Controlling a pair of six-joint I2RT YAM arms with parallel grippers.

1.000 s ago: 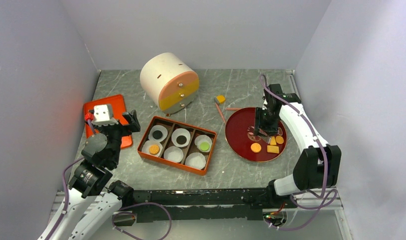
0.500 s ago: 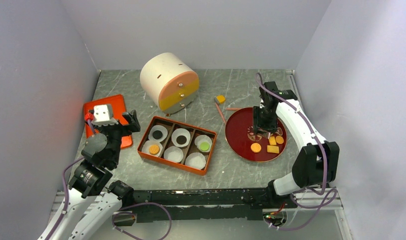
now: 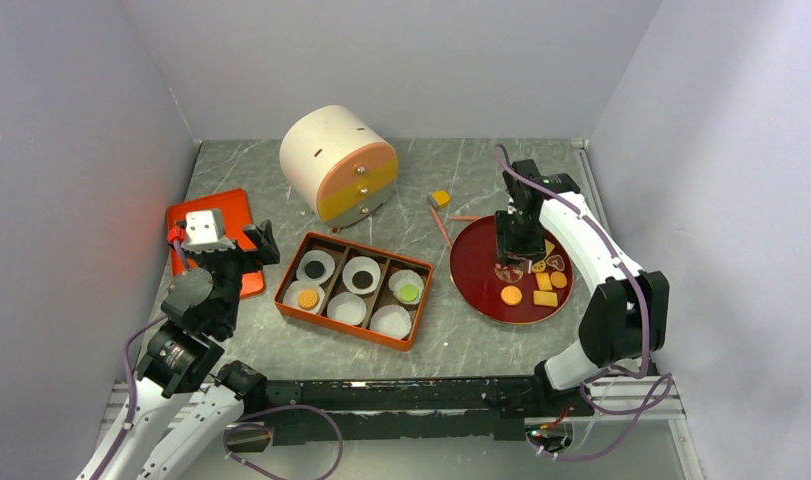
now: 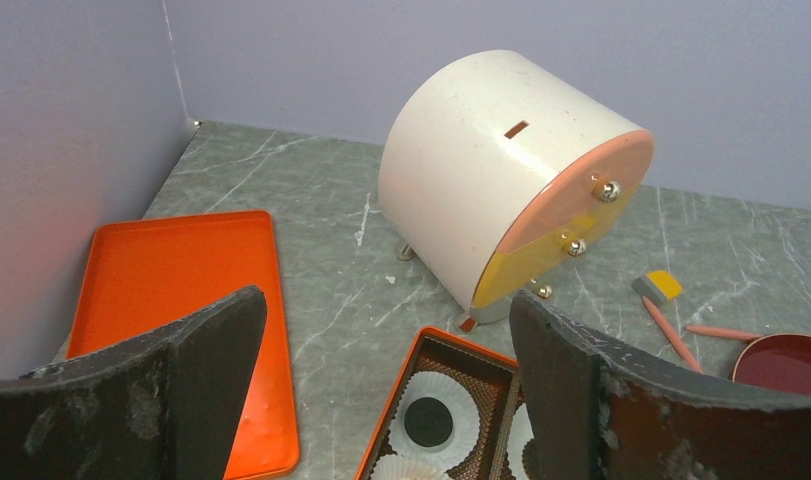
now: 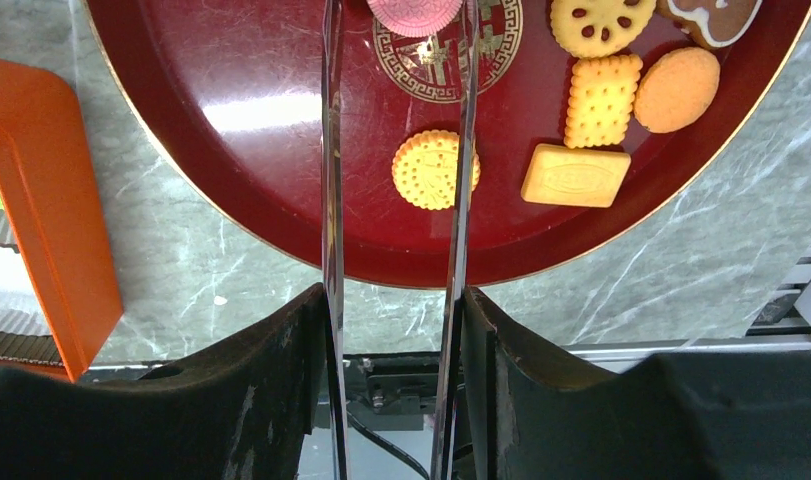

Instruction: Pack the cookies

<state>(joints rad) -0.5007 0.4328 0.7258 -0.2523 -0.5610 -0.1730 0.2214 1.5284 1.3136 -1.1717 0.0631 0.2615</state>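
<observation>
A red round plate (image 3: 478,272) at the right holds several cookies: a round yellow one (image 5: 436,169), an orange-yellow rectangle (image 5: 575,176), a square (image 5: 603,99) and an orange oval (image 5: 679,89). My right gripper (image 5: 393,310) holds thin tongs (image 5: 330,200). The tongs' tips are open around a pink cookie (image 5: 416,14) over the plate's middle. The orange box (image 3: 346,243) holds white paper cups with a black (image 3: 314,268), a dark (image 3: 361,274), a green (image 3: 408,292) and an orange cookie (image 3: 307,298). My left gripper (image 4: 386,320) is open and empty, left of the box.
A white and pink cylinder cabinet (image 3: 338,163) stands behind the box. An orange lid (image 3: 233,213) lies at the far left under my left arm. A small orange block (image 3: 440,198) and pink sticks (image 3: 441,227) lie between the cabinet and the plate. Grey walls close three sides.
My right gripper has moved only slightly over the plate with the tongs. The left arm has not moved.
</observation>
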